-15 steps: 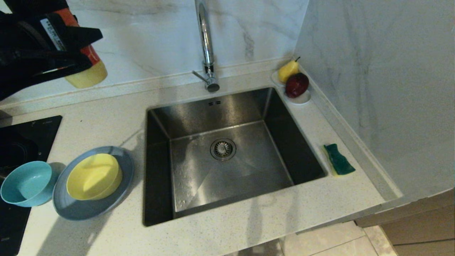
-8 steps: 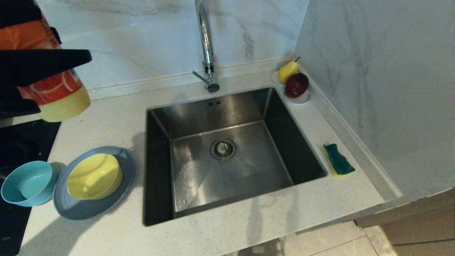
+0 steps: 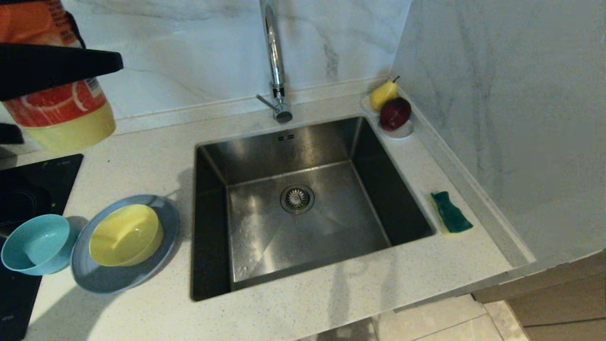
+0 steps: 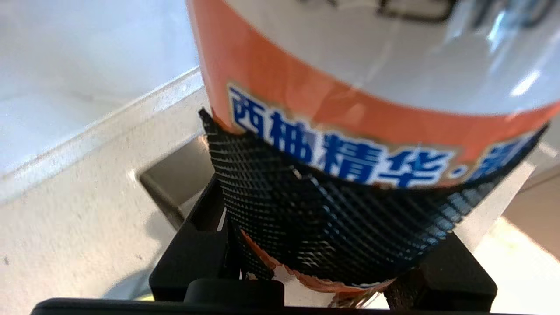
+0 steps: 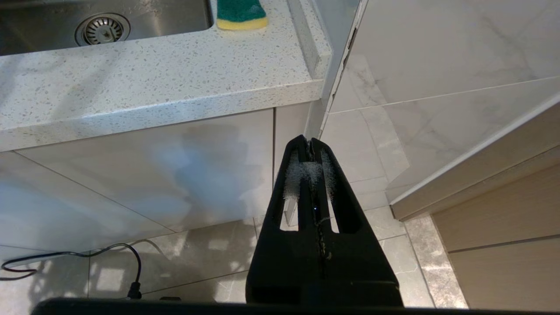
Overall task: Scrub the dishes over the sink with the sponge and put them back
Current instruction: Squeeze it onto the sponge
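Countertop (image 3: pixel 331 293): left gripper (image 4: pixel 323 262) grips bottle (image 4: pixel 350 87).

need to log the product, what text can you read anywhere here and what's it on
"西柚精华·" in blue characters on the orange-labelled clear plastic bottle held in the left gripper.
Further blue characters after the dot: cut off, unreadable.
Dark print at the bottle's upper part: too blurred.
Small print on the label in the head view: too small.

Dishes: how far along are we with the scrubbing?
Nothing looks scrubbed yet. The yellow bowl sits on the grey-blue plate, the teal bowl beside them, the sponge untouched on the counter right of the empty sink. In hand: the left gripper holds a detergent bottle. The right gripper hangs shut below the counter. All three dishes remain.
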Tool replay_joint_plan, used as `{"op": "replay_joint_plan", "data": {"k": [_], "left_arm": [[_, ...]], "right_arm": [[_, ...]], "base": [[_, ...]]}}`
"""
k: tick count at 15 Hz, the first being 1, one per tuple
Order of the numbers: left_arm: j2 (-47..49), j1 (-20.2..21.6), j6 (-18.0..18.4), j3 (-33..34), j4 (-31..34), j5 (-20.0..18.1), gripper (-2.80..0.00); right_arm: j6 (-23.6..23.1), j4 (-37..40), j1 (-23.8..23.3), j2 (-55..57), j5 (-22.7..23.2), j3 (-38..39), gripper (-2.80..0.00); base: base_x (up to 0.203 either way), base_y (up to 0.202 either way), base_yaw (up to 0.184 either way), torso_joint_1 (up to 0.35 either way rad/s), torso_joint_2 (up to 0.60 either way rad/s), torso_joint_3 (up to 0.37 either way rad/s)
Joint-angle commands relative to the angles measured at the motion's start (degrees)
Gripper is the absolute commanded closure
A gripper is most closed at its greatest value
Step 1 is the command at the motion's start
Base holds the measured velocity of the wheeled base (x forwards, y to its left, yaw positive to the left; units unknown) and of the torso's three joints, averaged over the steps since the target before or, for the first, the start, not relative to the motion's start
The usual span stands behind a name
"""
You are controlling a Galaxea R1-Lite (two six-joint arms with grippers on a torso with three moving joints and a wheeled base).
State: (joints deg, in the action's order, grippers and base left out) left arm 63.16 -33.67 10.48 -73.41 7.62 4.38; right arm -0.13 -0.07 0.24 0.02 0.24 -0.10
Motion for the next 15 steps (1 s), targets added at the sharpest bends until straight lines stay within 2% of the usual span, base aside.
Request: {"op": "replay_joint_plan", "data": {"k": [1, 2, 4, 6, 10, 13, 15], "left_arm": [[3.93, 0.01, 1.58, -0.81, 0.07, -0.52, 0.0], [4.9, -0.32, 2.6, -0.89, 0.0, -0.58, 0.0], [6.12, -6.05, 4.53, -1.75, 0.15, 0.94, 0.0], [8.98, -6.69, 5.73, -4.31, -0.2, 2.65, 0.0], [14.59, -6.93, 7.71, -12.15, 0.92, 2.85, 0.0], [18.11, -8.33, 10.15, -21.79, 8.86, 3.08, 0.0], [21.66, -10.83, 12.01, -28.57, 14.46, 4.9, 0.0]], "right_arm": [[-0.04, -0.01, 0.02, -0.02, 0.02, 0.01, 0.0], [-0.04, -0.01, 0.02, -0.02, 0.02, 0.01, 0.0], [-0.04, -0.01, 0.02, -0.02, 0.02, 0.01, 0.0], [-0.04, -0.01, 0.02, -0.11, 0.02, 0.01, 0.0], [-0.04, -0.01, 0.02, -0.03, 0.02, 0.01, 0.0], [-0.04, -0.01, 0.02, -0.05, 0.02, 0.01, 0.0], [-0.04, -0.01, 0.02, -0.11, 0.02, 0.01, 0.0]], "base": [[0.0, 0.0, 0.0, 0.0, 0.0, 0.0], [0.0, 0.0, 0.0, 0.0, 0.0, 0.0], [0.0, 0.0, 0.0, 0.0, 0.0, 0.0], [0.0, 0.0, 0.0, 0.0, 0.0, 0.0], [0.0, 0.0, 0.0, 0.0, 0.0, 0.0], [0.0, 0.0, 0.0, 0.0, 0.0, 0.0], [0.0, 0.0, 0.0, 0.0, 0.0, 0.0]]}}
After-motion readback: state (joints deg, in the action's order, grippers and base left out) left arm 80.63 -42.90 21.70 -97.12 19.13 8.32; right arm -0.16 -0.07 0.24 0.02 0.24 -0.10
